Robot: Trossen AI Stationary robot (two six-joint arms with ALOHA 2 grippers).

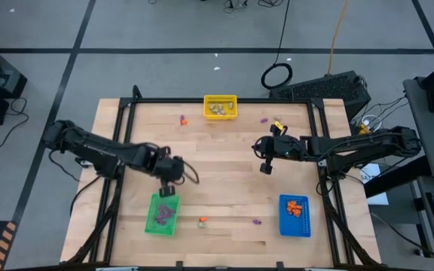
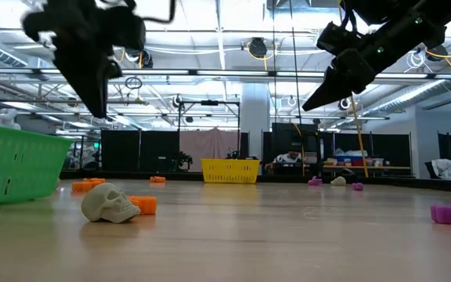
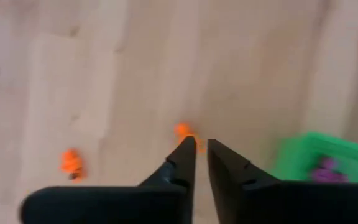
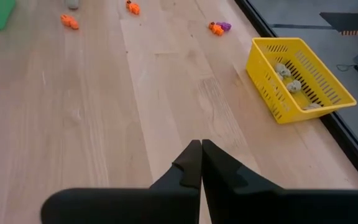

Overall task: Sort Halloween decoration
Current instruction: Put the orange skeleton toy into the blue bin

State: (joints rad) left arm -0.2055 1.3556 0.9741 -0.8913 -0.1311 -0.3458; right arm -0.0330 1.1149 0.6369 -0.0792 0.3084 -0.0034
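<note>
Robotics lab or industrial test hall. Wooden tabletop (image 1: 224, 165) in a black frame on grey floor (image 1: 164, 30) marked with dark tape lines, cables (image 1: 281, 71) trailing across it; beyond, exposed ceiling trusses (image 2: 210, 74), strip lights, black curtain partitions (image 2: 143, 149), cluttered workbenches (image 2: 351, 164).

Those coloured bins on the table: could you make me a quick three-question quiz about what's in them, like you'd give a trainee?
1. True or false: the yellow bin holds pale skull trinkets.
2. Which bin holds purple trinkets? A) green bin B) blue bin C) yellow bin
3. Fill in: the left gripper hangs above the ___ bin.

Key: 1 true. 2 A. 3 green.
</note>
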